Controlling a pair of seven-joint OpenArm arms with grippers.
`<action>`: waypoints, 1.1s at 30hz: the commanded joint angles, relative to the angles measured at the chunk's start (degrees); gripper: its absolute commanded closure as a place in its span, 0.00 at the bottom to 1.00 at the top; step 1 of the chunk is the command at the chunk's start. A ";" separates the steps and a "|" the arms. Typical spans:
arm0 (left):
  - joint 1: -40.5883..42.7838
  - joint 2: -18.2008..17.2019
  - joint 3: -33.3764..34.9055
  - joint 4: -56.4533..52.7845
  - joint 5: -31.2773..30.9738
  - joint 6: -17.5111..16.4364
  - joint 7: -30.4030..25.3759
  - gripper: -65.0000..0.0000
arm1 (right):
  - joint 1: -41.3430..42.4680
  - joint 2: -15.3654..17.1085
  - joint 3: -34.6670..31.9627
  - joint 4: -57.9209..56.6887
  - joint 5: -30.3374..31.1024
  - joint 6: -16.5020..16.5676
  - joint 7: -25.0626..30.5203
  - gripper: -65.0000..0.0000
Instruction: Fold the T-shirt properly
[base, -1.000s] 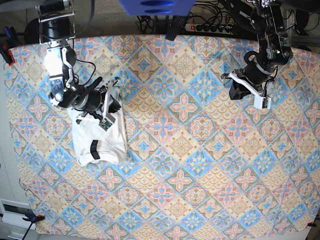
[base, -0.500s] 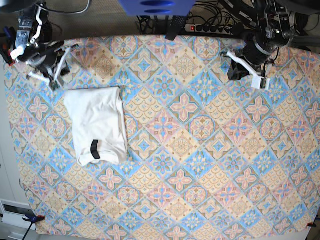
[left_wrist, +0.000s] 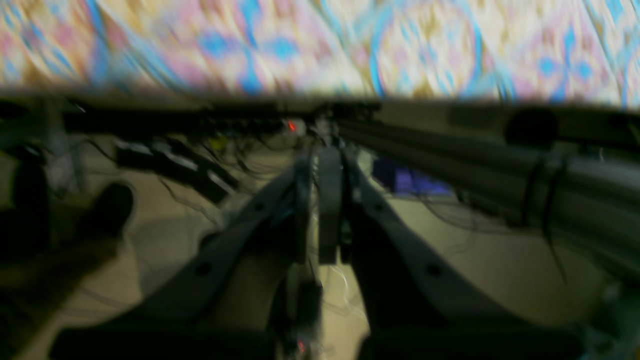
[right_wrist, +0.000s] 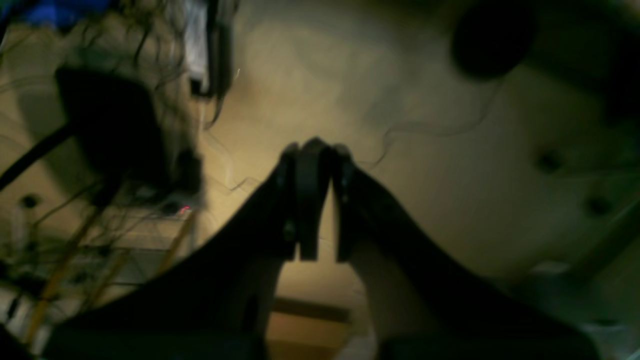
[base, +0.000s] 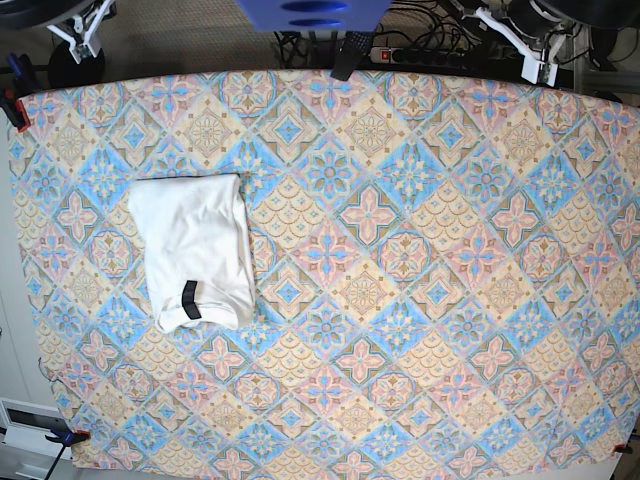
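the t-shirt (base: 194, 248) lies folded on the patterned counter (base: 420, 300). left fingers (left_wrist: 327, 200) and right fingers (right_wrist: 312, 200) are closed, holding nothing.

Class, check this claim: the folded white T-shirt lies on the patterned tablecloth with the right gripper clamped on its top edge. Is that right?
Not quite. The T-shirt does lie folded on the patterned tablecloth, but nothing grips it: the base view shows it alone, and the right wrist view shows the right gripper shut on nothing, away from the cloth.
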 joint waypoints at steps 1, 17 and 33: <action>0.86 -0.17 0.08 -1.76 -0.15 -0.15 0.03 1.00 | -0.75 -0.27 0.36 -1.77 0.06 0.14 0.33 0.94; -15.84 -0.79 16.43 -53.02 11.72 0.12 -24.41 1.00 | 11.29 -0.45 -9.58 -46.95 -11.11 0.14 28.55 1.00; -38.70 3.35 36.48 -96.27 16.21 0.29 -52.37 1.00 | 30.45 -0.80 -18.81 -86.43 -11.19 -11.24 58.09 1.00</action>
